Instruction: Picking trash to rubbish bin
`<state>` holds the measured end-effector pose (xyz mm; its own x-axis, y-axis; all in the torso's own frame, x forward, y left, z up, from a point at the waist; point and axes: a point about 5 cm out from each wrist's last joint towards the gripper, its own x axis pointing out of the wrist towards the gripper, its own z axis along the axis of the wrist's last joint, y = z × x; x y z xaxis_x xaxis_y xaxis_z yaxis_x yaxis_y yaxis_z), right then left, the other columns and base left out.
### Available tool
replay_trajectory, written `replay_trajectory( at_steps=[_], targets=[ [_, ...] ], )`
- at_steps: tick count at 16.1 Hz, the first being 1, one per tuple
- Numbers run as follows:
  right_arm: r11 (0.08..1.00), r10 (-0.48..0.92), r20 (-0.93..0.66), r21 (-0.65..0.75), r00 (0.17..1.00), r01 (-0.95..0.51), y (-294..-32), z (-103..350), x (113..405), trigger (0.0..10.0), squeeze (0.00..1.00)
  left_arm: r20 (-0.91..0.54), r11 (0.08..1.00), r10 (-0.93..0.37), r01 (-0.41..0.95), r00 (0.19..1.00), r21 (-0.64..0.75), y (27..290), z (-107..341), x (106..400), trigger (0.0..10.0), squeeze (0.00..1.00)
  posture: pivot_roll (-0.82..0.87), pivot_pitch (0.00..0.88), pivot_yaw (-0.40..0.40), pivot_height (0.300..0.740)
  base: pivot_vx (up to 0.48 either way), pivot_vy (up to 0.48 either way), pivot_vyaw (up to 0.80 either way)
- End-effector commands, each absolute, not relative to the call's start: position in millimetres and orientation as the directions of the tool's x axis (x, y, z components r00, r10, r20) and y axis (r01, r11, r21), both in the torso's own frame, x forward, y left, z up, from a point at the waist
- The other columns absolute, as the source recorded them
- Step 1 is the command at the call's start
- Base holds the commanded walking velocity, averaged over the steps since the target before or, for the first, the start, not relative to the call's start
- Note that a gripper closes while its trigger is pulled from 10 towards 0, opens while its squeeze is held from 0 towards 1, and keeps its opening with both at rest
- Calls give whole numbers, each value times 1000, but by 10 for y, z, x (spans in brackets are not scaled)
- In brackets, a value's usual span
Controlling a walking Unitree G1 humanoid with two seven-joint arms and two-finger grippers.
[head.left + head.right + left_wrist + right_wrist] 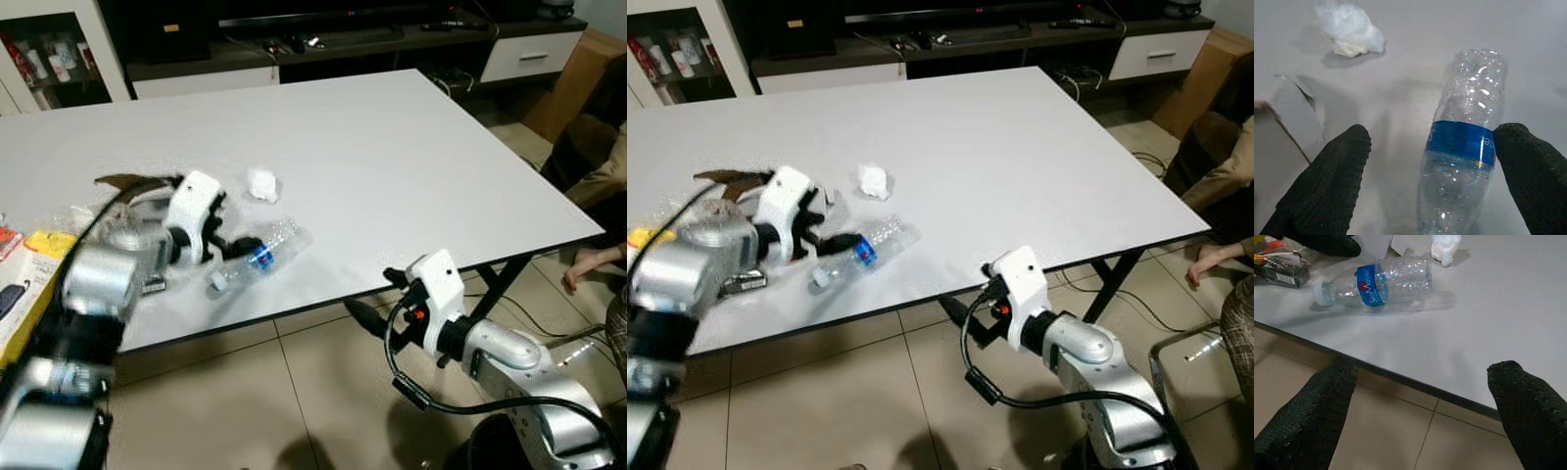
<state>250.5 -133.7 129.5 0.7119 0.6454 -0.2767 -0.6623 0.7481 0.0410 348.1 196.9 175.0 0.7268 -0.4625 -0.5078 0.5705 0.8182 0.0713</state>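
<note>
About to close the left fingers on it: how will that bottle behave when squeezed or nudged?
The bottle looks clear and nearly empty, so probably light. Its thin, dimpled wall may crumple and slip between the open left gripper fingers. It lies on its side on the smooth table, so a nudge could roll it toward the near edge.

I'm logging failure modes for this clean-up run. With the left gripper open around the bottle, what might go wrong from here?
1. The plastic bottle lies on its side on the smooth white table. One finger hovers over it while the other stands apart, so closing may roll or push it away.
2. It lies near the table edge, so a nudge might send it to the floor.
3. The left gripper could brush the crumpled tissue nearby.
</note>
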Motion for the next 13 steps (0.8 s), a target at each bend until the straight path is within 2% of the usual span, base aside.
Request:
replay_trajectory(
  at_steps=[1, 2, 3, 4, 7, 8, 9, 10, 13],
  targets=[
    [730, 663, -264, 25, 700, -683, -1318, 1388, 2511, 10000, 0, -524, 789, -479, 607, 704, 93, 1962, 1782, 3496, 10000, 0, -37, 87, -5, 740, 0, 0, 0],
    [718, 676, -269, 27, 686, -696, -1313, 1418, 2491, 10000, 0, -552, 773, -474, 624, 686, 112, 1972, 1787, 3512, 10000, 0, -34, 101, -13, 740, 0, 0, 0],
    [714, 677, -273, 20, 683, -700, -1312, 1425, 2490, 10000, 0, -558, 768, -479, 631, 678, 108, 1969, 1787, 3518, 10000, 878, -36, 103, -14, 740, 0, 0, 0],
    [712, 679, -273, 19, 681, -702, -1311, 1433, 2496, 10000, 0, -562, 764, -487, 638, 669, 97, 1961, 1785, 3525, 10000, 1000, -46, 102, -15, 740, 0, 0, 0],
    [715, 672, -278, 2, 687, -699, -1333, 1535, 2514, 10000, 0, -569, 763, -466, 633, 678, 129, 1960, 1791, 3656, 10000, 1000, -69, 129, -34, 740, 0, 0, 0],
    [715, 673, -271, 2, 688, -699, -1330, 1588, 2508, 10000, 0, -583, 770, -429, 617, 690, 162, 2022, 1831, 3716, 10000, 408, -73, 139, -23, 740, 0, 0, 0],
    [716, 674, -268, 6, 688, -698, -1329, 1595, 2509, 10000, 0, -584, 770, -427, 616, 690, 165, 2028, 1835, 3724, 10000, 408, -73, 139, -23, 740, 0, 0, 0],
    [718, 672, -271, 12, 689, -696, -1334, 1585, 2513, 10000, 0, -583, 777, -430, 612, 689, 150, 2004, 1813, 3747, 10000, 0, -69, 129, -20, 740, 0, 0, 0],
    [721, 663, -289, -1, 691, -693, -1344, 1582, 2518, 10000, 0, -602, 778, -406, 606, 688, 168, 1932, 1714, 3796, 10000, 0, -85, 132, -28, 740, 0, 0, 0]
  ],
)
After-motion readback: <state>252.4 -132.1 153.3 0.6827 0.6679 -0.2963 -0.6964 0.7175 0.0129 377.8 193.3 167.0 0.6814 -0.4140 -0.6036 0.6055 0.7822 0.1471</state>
